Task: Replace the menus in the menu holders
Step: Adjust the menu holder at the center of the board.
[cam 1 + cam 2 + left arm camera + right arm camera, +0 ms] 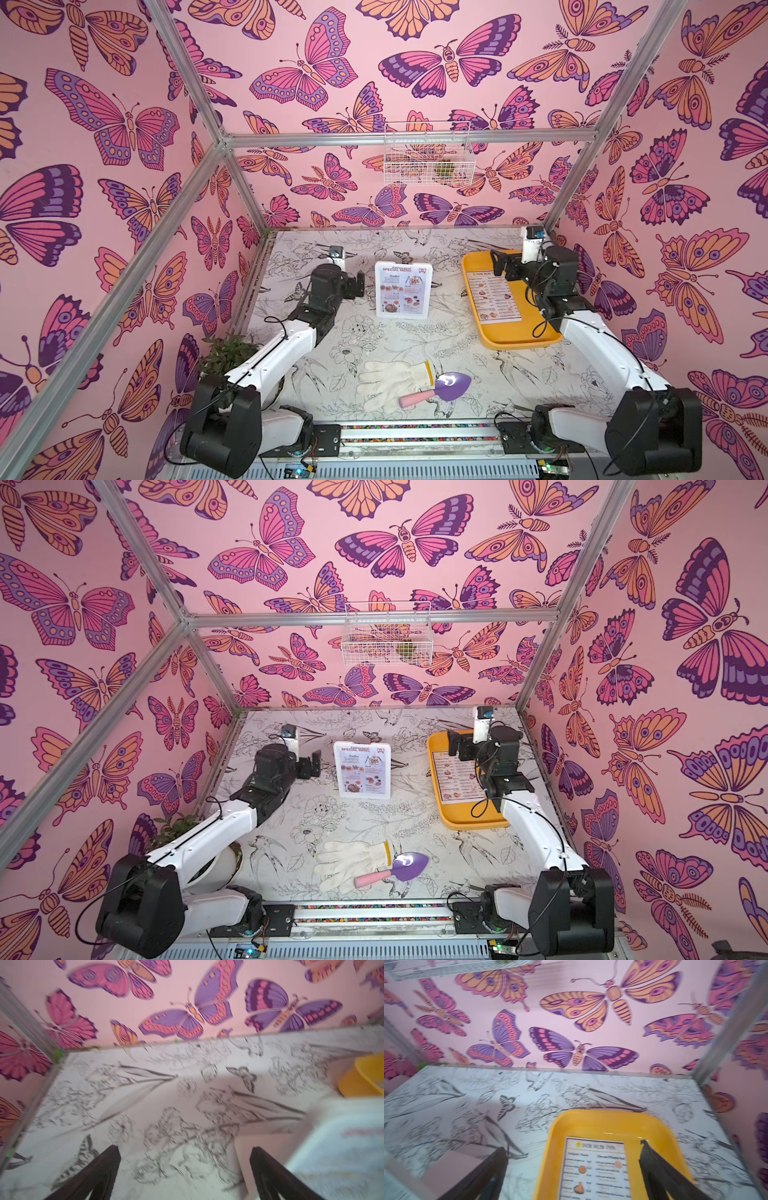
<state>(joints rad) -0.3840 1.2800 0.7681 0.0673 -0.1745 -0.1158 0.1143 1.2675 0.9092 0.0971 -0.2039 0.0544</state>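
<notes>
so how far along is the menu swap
Done: nothing visible yet; the Special Menu sheet sits in the menu holder, and the Dim Sum Inn menu lies flat in the yellow tray. In hand: nothing; the left end effector is open beside the holder, the right end effector open above the tray. To do: pull the Special Menu out, slide the Dim Sum Inn menu in.

Two menus: Special Menu (404, 291), Dim Sum Inn (496, 300). One each: menu holder (402, 315), yellow tray (517, 338), glove (390, 384), trowel (452, 384), potted plant (226, 353), wire basket (428, 168).

Upright white-framed menu holder (403, 290) holding Special Menu sheet (364, 771), Dim Sum Inn menu (494, 299) flat in yellow tray (515, 343)
</notes>
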